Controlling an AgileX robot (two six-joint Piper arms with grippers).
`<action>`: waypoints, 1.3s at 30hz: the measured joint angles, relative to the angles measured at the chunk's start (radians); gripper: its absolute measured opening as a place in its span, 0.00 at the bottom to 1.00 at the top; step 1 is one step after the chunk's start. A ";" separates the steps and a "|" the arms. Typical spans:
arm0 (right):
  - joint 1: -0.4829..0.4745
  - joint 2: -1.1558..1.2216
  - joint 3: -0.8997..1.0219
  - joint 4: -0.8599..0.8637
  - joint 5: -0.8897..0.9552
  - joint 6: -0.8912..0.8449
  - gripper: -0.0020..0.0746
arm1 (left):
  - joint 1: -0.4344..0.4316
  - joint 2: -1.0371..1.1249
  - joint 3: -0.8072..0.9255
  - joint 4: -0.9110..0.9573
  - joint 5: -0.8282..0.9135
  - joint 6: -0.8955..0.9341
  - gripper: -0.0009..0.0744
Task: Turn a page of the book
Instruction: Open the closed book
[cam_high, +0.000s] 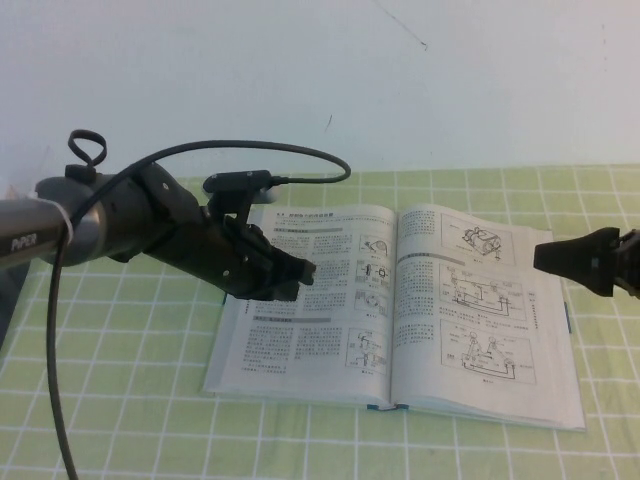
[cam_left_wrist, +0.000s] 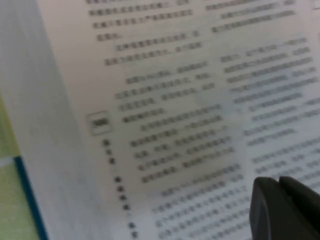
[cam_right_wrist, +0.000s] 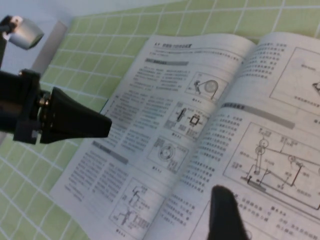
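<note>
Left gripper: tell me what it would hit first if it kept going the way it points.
Probably the book: the left gripper hangs over its left-hand page, pointing toward the spine and steeply down. The right gripper waits beyond the book's right edge.

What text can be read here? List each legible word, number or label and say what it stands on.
"PiPER", partly seen, white letters on the left arm's grey tube.
Boxed page number at the page margin: blurred, unreadable.
Headings, body text and diagram captions on the open book: too small to read.
Left gripper over the book's left page and right gripper by its right edge: no markings.
</note>
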 joint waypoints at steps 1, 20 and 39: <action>0.000 0.016 -0.006 0.012 -0.002 -0.006 0.54 | 0.000 0.008 0.000 0.005 -0.007 0.000 0.01; 0.000 0.337 -0.104 -0.072 -0.070 0.110 0.54 | 0.000 0.044 -0.008 0.034 -0.020 -0.028 0.01; 0.000 0.437 -0.127 0.022 0.116 0.058 0.54 | 0.000 0.044 -0.008 0.028 -0.020 -0.034 0.01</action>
